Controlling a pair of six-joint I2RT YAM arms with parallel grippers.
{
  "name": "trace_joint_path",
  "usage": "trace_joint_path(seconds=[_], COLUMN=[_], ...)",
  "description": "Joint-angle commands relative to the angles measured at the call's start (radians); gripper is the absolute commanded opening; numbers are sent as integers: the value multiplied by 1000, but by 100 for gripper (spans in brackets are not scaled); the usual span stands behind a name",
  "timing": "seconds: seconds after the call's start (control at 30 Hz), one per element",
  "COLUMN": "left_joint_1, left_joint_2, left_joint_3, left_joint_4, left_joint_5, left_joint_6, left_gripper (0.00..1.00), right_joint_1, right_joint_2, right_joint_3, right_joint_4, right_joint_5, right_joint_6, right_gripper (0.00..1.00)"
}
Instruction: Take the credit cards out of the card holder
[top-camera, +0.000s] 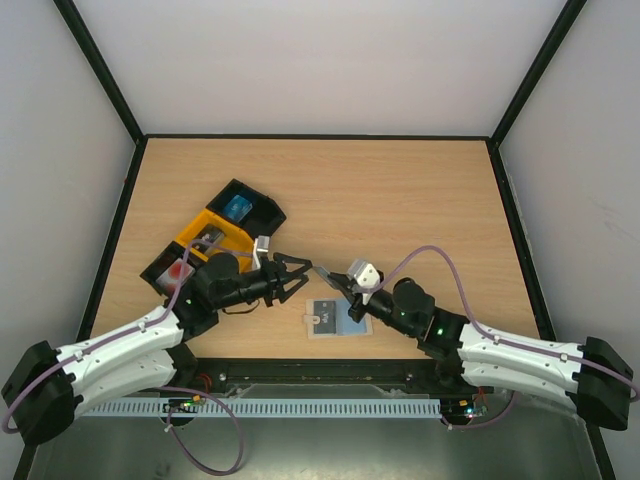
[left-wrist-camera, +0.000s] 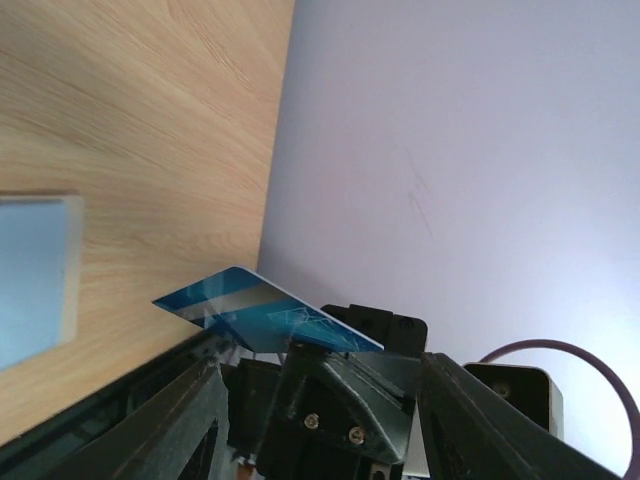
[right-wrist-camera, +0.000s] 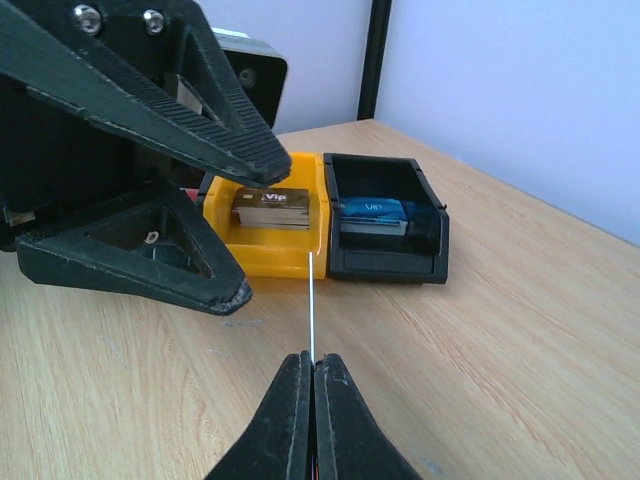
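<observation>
- Handover geometry: the right tool (right-wrist-camera: 312, 366), jaws pressed shut, pinches one blue-faced credit card (left-wrist-camera: 262, 318) by one end and holds it above the counter (top-camera: 420, 200).
- Card attitude: from the right wrist it shows edge-on, as a thin upright line. Its long axis runs outward from the right tool's tips toward the left arm's side.
- Left tool (top-camera: 303, 271): jaws apart and empty, mouth facing the card's free end. The tips stand just beside the card, apparently not yet around it.
- Card holder (top-camera: 335, 318): flat on the counter near the front edge, below and between the two tools, apart from both sets of tips.
- Judgement: the left tool is the nearer receiver. A short advance along the card's long axis would likely bring the free end between its jaws.
- Yellow tray (right-wrist-camera: 265, 255) and black tray (right-wrist-camera: 385, 262): side by side beyond, on the left arm's side.
</observation>
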Motion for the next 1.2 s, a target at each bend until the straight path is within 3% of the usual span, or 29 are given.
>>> trace_joint_path(seconds=[0.0,0.33,0.53,0.7,1.0,1.17], left_joint_1=[2,1,1,-1,1,0], left_joint_2=[13,63,82,75,57,59], left_joint_3=[-20,-32,-52,-68,-98,-90], left_joint_4=[93,163,175,167,189,212], left_joint_5=[66,118,131,132,111,121], left_joint_6=[-64,-97,-106,-104,-99,-77], left_gripper=[54,52,48,35,3,3], right_joint_1=[29,83,155,171,182,182], right_joint_2=[8,39,58,75,66,48], right_joint_3=[7,15,9,-5,-33,-23], right_joint_4=[67,62,79,99,105,60], right_joint_5=[7,48,152,180,183,188], right_joint_6=[-106,-212,-288,-316,-346,-309], right_gripper=[2,2,2,2,2,10])
